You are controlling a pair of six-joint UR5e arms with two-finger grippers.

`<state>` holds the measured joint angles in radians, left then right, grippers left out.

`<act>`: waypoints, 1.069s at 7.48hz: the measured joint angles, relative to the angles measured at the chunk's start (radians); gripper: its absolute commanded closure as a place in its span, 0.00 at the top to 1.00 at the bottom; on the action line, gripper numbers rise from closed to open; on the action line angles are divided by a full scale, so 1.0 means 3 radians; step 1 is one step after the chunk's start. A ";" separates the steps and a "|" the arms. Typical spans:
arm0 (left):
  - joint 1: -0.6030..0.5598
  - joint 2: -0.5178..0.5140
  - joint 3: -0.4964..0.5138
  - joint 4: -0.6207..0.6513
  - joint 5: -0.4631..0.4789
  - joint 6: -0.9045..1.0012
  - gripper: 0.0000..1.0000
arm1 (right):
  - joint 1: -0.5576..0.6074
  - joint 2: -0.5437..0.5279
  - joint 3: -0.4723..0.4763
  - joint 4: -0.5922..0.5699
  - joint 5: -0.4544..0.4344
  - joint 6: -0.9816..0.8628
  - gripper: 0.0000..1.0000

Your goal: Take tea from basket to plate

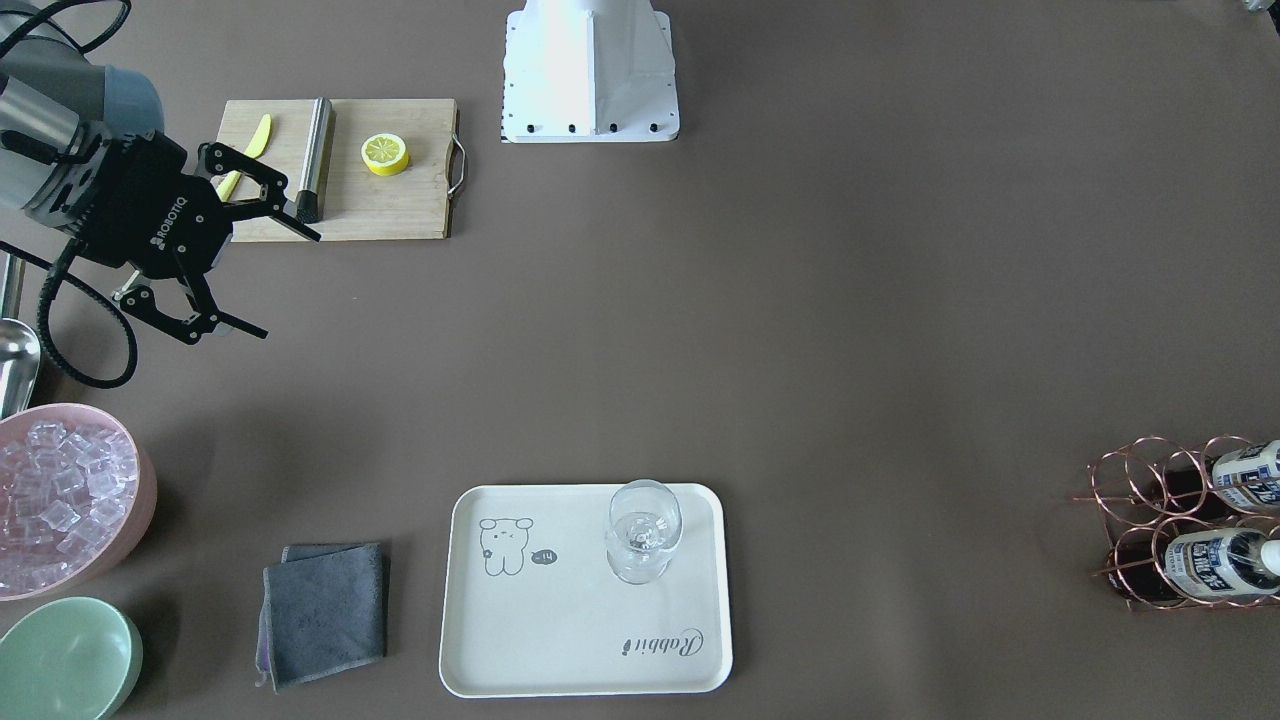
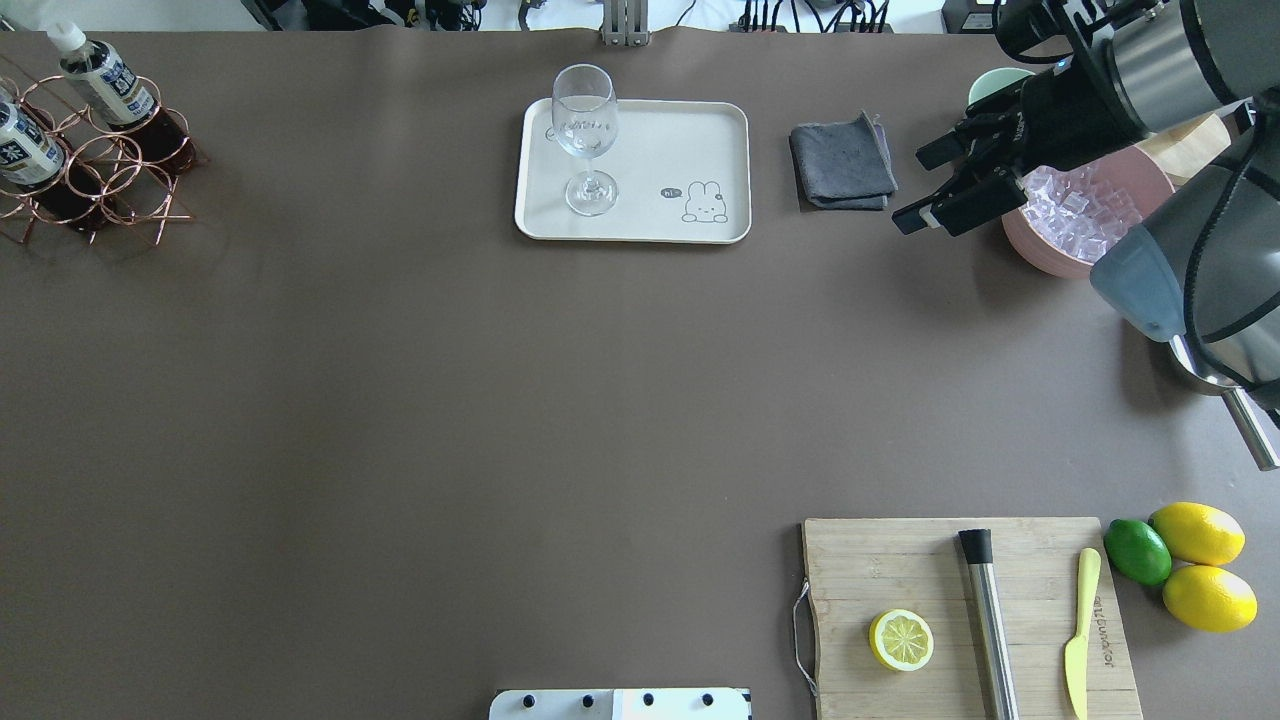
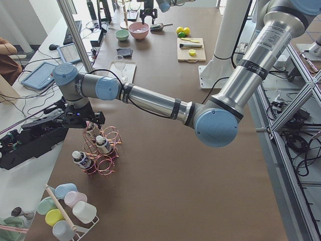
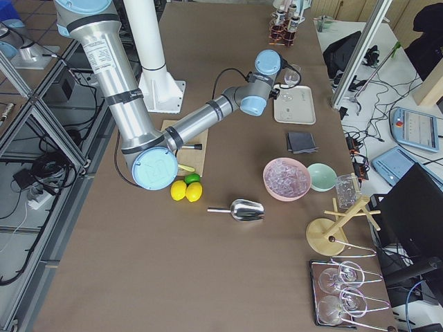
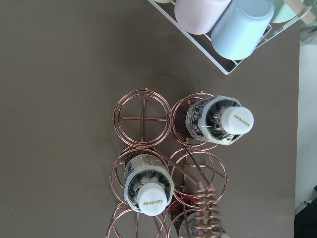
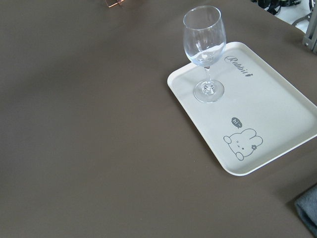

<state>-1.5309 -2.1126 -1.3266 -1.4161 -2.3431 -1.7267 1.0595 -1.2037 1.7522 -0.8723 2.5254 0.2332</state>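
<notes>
The copper wire basket (image 1: 1140, 490) stands at the table's end on my left, also in the overhead view (image 2: 110, 170). Tea bottles (image 1: 1220, 565) with white caps stand in its cells; the left wrist view looks straight down on two caps (image 5: 237, 120) and the basket rings (image 5: 143, 117). My left gripper (image 3: 89, 122) hovers just above the basket; it is open. The cream Rabbit plate (image 1: 560, 640) holds only a clear glass (image 1: 643, 530). My right gripper (image 1: 290, 285) is open and empty, far from both.
A wooden cutting board (image 1: 400, 200) holds a lemon half (image 1: 385, 154), a steel tool and a yellow knife. A pink ice tub (image 1: 60, 500), a green bowl (image 1: 60, 660) and a grey cloth (image 1: 325, 612) lie near the plate. A cup rack (image 5: 223, 25) stands beside the basket.
</notes>
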 measured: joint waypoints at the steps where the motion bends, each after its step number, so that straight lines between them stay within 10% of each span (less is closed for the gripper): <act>1: 0.0032 0.0000 0.0009 -0.0032 0.0006 0.0005 0.88 | -0.0064 -0.0014 -0.0114 0.0423 -0.0109 0.0041 1.00; 6: 0.0056 0.0013 0.0078 -0.0146 0.0017 0.0071 0.69 | -0.0341 0.0004 -0.0535 0.1898 -0.0534 0.0972 0.99; 8: 0.0056 0.0017 0.0077 -0.0143 0.0018 0.0077 0.00 | -0.0461 0.0015 -0.0541 0.2044 -0.0921 0.1321 1.00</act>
<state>-1.5140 -2.1075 -1.3036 -1.4590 -2.3378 -1.7038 0.9211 -1.1991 1.5898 -0.2590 2.2490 0.6294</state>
